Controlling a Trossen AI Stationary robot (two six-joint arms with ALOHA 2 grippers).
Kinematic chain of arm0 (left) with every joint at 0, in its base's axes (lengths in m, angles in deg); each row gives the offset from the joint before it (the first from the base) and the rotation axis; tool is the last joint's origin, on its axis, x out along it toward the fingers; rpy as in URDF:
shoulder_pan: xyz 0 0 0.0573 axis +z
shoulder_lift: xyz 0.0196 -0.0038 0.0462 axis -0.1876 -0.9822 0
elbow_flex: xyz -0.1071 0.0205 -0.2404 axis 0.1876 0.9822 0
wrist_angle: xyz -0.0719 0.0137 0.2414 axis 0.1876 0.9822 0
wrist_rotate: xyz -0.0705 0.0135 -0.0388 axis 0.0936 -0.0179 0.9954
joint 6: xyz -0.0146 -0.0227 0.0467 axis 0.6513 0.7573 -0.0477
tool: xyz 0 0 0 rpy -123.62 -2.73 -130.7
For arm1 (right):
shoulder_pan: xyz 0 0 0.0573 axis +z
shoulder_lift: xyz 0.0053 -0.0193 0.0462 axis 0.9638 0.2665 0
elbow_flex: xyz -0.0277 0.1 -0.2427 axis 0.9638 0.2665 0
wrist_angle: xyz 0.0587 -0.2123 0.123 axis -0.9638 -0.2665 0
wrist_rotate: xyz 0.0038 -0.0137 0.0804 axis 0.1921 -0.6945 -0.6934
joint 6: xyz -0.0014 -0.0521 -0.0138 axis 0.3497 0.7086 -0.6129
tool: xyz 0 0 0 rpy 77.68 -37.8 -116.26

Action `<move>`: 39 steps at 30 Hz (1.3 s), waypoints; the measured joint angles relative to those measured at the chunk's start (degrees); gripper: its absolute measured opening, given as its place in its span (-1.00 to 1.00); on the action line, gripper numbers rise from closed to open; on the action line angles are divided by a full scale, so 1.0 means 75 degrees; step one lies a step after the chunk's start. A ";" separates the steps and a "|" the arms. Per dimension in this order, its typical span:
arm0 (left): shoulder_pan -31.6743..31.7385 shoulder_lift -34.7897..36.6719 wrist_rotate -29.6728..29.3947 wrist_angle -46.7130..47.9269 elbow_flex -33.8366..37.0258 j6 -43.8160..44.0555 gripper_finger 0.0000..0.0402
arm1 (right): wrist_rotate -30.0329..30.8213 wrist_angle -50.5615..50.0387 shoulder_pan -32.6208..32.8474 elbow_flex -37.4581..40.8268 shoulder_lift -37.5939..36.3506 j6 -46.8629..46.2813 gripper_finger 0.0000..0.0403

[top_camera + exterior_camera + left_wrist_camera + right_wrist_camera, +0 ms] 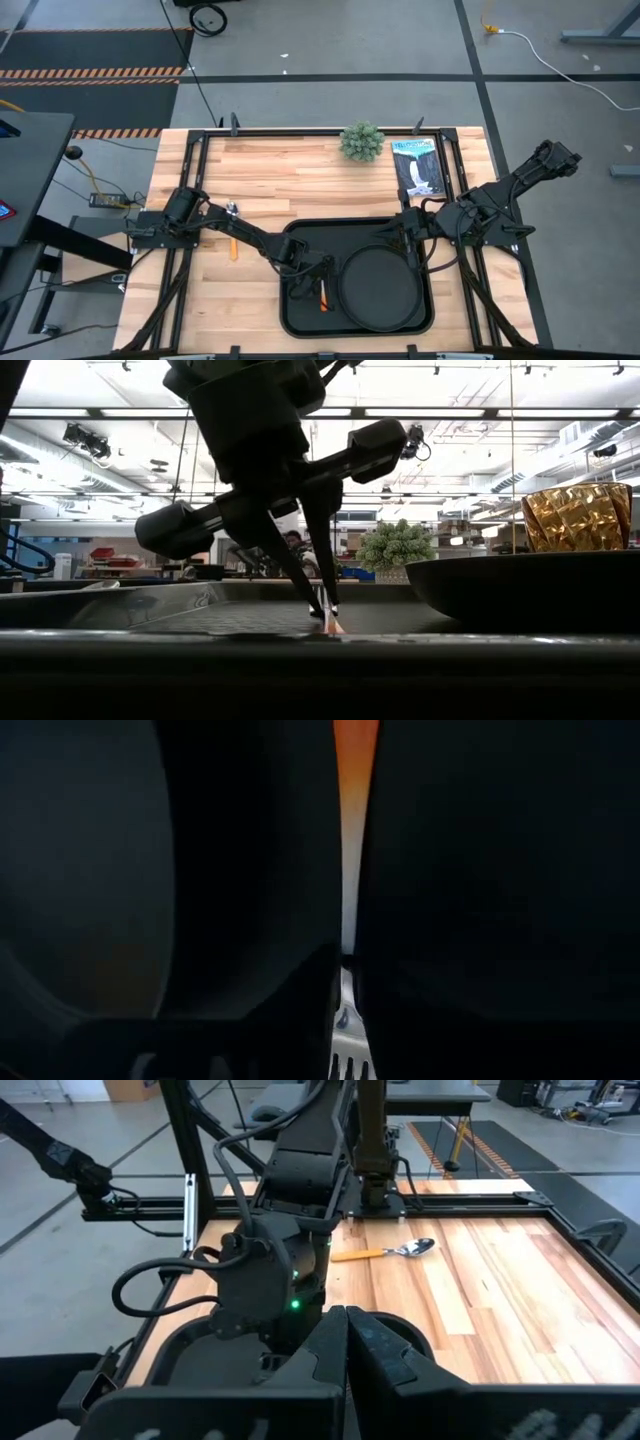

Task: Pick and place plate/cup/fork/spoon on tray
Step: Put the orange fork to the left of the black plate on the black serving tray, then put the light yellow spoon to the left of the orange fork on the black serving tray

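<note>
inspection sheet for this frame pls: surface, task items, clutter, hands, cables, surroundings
Surface: wooden table, bare wood across the far half.
Tray: near edge, centre.
Plate: on the tray, right part.
Cup: beyond the plate in the low view.
Fork: held by the left hand, tip on the tray floor.
Spoon: on the wood, left of the tray.
Clutter: small plant and booklet at the far edge.
Right hand: above the plate's far rim, shut, holding nothing.
Cables: white cable on the floor.
Surroundings: person behind the table.
</note>
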 joint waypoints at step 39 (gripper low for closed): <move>-0.0556 0.2109 -0.2104 0.5285 -0.0012 1.2640 -0.36 | 0.0028 -0.0222 -0.0158 -0.0009 0.0001 0.0501 -0.94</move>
